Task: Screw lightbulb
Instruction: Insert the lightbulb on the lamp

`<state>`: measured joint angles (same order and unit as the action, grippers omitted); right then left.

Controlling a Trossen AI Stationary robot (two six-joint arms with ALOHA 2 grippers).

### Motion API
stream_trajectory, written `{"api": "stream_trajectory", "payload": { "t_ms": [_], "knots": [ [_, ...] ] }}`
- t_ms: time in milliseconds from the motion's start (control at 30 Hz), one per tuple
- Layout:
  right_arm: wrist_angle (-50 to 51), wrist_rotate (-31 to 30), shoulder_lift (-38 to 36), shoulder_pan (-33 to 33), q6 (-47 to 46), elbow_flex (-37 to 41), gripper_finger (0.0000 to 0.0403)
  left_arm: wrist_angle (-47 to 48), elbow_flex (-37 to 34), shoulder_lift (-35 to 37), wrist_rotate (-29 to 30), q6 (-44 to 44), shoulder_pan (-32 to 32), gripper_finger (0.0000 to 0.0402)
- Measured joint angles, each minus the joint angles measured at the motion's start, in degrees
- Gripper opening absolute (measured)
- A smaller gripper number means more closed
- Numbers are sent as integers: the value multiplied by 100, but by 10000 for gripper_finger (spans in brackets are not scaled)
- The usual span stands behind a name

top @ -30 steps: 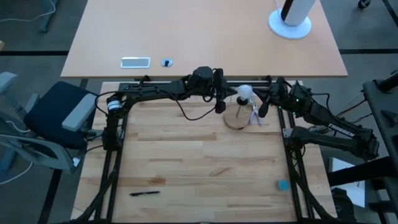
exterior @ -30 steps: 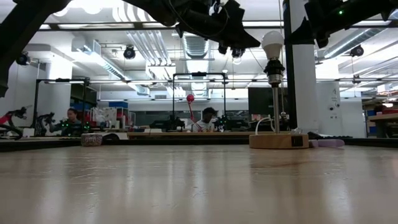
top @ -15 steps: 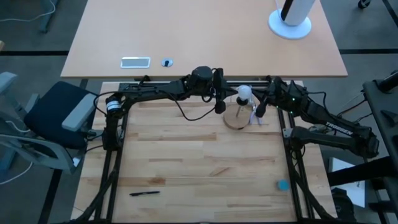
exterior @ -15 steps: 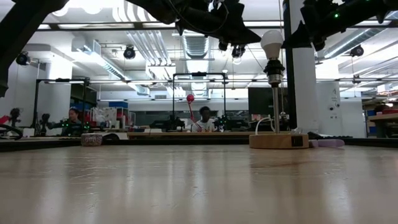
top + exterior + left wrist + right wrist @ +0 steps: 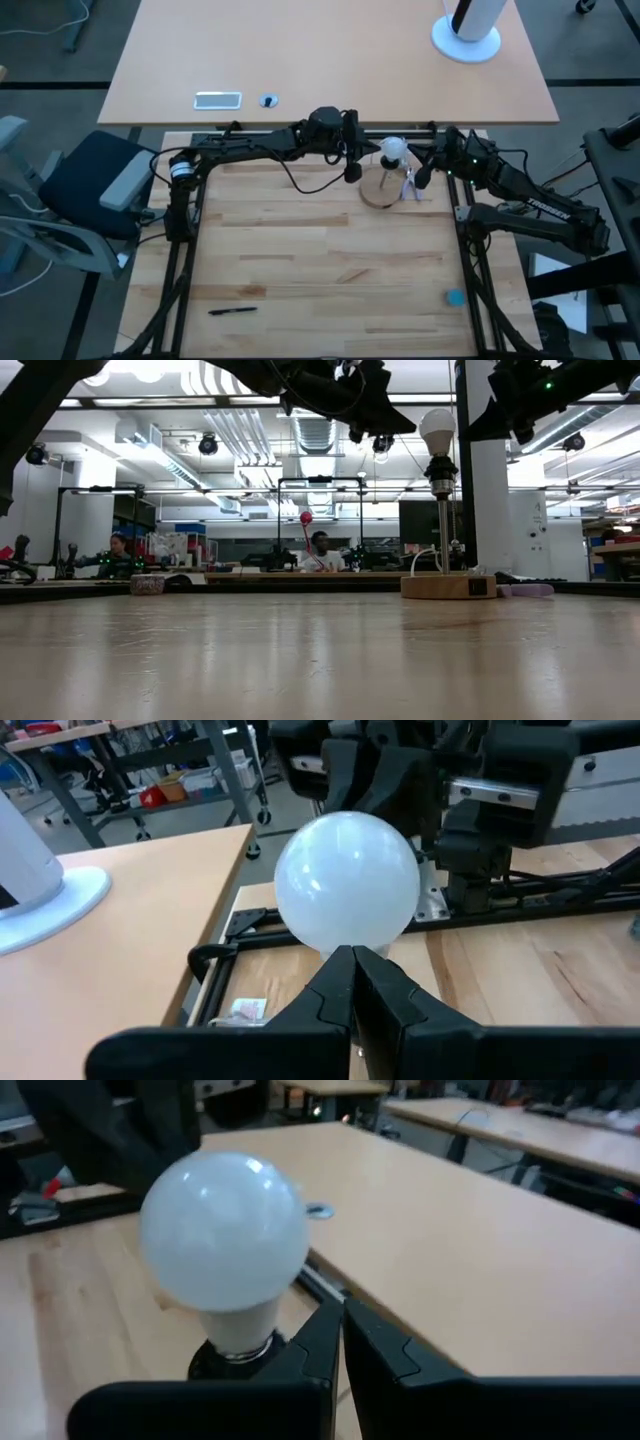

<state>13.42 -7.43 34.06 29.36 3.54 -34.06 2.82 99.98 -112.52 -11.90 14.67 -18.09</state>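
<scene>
Near the bench's far edge, your lightbulb (image 5: 394, 149) sits upright in the socket atop the metal post (image 5: 441, 525) of the wooden disc (image 5: 380, 192). Left gripper (image 5: 354, 172) and right gripper (image 5: 421, 179) flank it, both closed on nothing.

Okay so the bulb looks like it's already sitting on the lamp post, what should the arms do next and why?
Probably back both arms away. The lightbulb stands upright in the socket atop the post of the wooden base, and neither gripper holds it: the left gripper and right gripper are shut, one on each side of it. Whether the thread is fully tight cannot be seen.
</scene>
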Motion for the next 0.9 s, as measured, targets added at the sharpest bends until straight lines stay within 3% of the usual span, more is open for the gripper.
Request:
{"api": "stream_trajectory", "payload": {
  "t_ms": [300, 400, 900],
  "knots": [
    [-384, 42, 18, 0, 403, 0, 13, 46, 7, 58, -385, -36, 67, 0],
    [-392, 329, 95, 0, 451, -2, 13, -3, 15, 58, -400, -36, 90, 0],
    [-459, 576, 123, -13, 326, 0, 13, -296, 13, 10, -97, 105, 55, 0]
  ]
}}
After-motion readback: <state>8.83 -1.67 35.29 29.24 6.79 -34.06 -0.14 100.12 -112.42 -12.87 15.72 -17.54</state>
